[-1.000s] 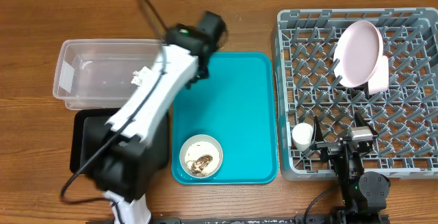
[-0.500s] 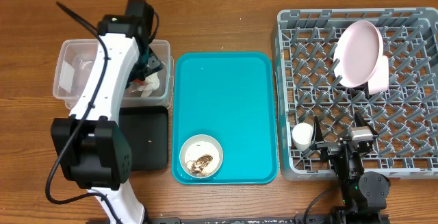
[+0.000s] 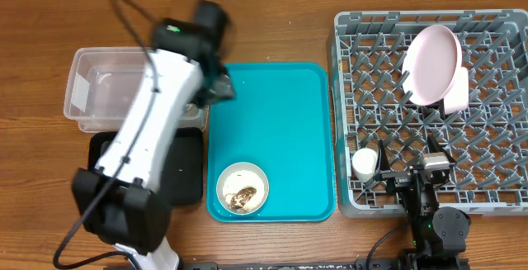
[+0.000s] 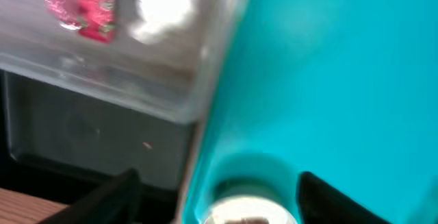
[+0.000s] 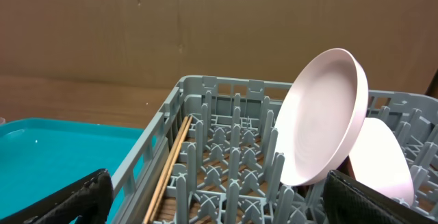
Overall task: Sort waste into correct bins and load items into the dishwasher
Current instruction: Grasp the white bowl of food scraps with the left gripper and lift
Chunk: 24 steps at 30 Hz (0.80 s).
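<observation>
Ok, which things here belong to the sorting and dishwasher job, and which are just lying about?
Job: clear tub holding the red wrapper and white tissue; black tray; white bowl of food scraps; grey rack with the plate, pink bowl, white cup and chopsticks.

Lying about: teal tray under the white bowl; wooden table.

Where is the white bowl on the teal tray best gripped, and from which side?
Probably at the far rim of the white bowl, coming from above. It sits upright with scraps in its centre, and the lip of the teal tray crowds its near side.
</observation>
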Available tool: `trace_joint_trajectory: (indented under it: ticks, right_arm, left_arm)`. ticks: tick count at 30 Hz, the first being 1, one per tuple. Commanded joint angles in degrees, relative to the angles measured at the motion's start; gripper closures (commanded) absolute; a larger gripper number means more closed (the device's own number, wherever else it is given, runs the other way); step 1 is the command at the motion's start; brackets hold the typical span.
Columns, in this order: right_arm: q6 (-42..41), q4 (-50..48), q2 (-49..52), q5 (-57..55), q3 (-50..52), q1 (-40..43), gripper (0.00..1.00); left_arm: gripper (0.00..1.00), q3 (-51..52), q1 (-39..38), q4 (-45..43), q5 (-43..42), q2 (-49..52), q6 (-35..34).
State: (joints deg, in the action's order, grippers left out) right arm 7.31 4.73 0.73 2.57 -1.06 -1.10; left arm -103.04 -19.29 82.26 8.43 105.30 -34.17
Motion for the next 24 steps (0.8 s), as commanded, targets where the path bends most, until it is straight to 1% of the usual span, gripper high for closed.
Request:
trace_joint_trajectory:
  ticks: [1, 3, 5, 8, 13, 17, 20, 24]
  right_arm:
    - [-0.4, -0.2, -0.6, 0.0, 0.6, 0.4, 0.00]
    - [-0.4, -0.2, -0.6, 0.0, 0.6, 0.4, 0.00]
    - [-0.4, -0.2, -0.6, 0.0, 0.6, 0.4, 0.00]
    - [-0.4, -0.2, -0.6, 0.0, 0.6, 0.4, 0.00]
    - [-0.4, -0.2, -0.6, 0.0, 0.6, 0.4, 0.00]
    - [-0.4, -0.2, -0.6, 0.0, 0.6, 0.4, 0.00]
    - [-0.4, -0.2, -0.6, 0.0, 0.6, 0.4, 0.00]
    - [-0.4, -0.2, -0.6, 0.0, 0.6, 0.4, 0.00]
  left_arm:
    - [0.36, 2.3, -7.7, 0.9, -0.4, -1.0, 0.2]
    - [0.43, 5.4, -12.0, 0.9, -0.3, -1.0, -2.6]
    - [0.53, 8.9, -15.5, 0.2, -0.3, -1.0, -5.0]
    - [0.60, 15.1, -19.9, -1.8, -0.7, -1.0, -9.4]
    - [0.64, 24.5, -25.5, -9.7, -3.3, -1.0, -9.5]
    - [0.63, 29.3, -29.0, -15.2, -1.3, -1.0, -9.6]
    - [0.61, 32.3, -29.9, -18.1, -0.3, -1.0, -9.6]
    - [0.62, 35.9, -29.8, -21.7, 0.0, -0.9, -8.8]
